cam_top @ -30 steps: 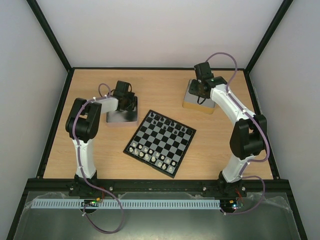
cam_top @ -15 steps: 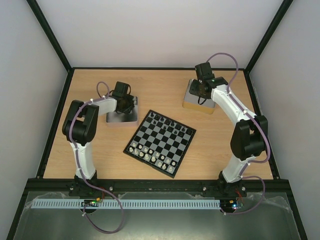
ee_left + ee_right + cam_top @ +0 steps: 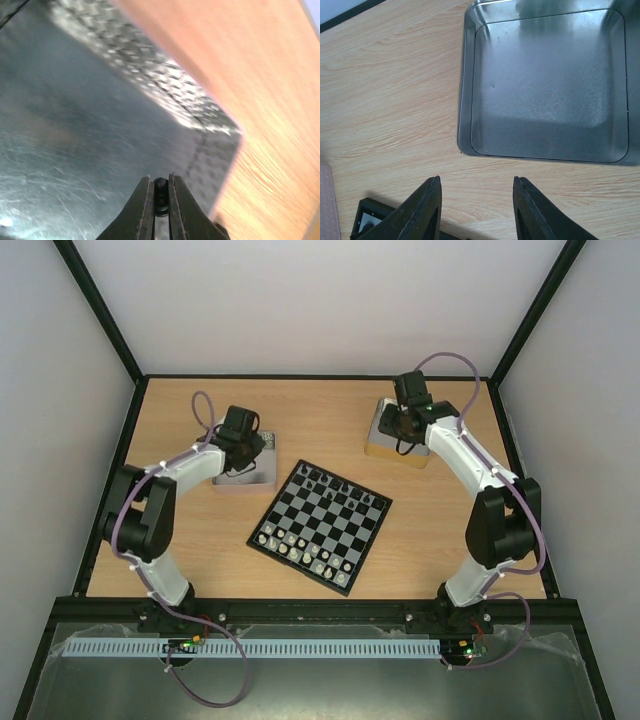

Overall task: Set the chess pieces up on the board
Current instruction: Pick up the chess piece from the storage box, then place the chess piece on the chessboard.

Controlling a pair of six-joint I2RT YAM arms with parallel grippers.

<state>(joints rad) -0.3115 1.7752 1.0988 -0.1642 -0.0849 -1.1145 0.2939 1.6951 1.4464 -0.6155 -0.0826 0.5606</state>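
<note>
Gripping 1 black chess piece (image 3: 160,196), left claw (image 3: 159,178) overhangs scratched tray (image 3: 75,125); right claw (image 3: 476,179) wide.

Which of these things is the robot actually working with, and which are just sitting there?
In the job: board; black pieces along its far edge; pale pieces; one black piece pinched in the left fingers.
Just there: left tray, right tray, table.
</note>
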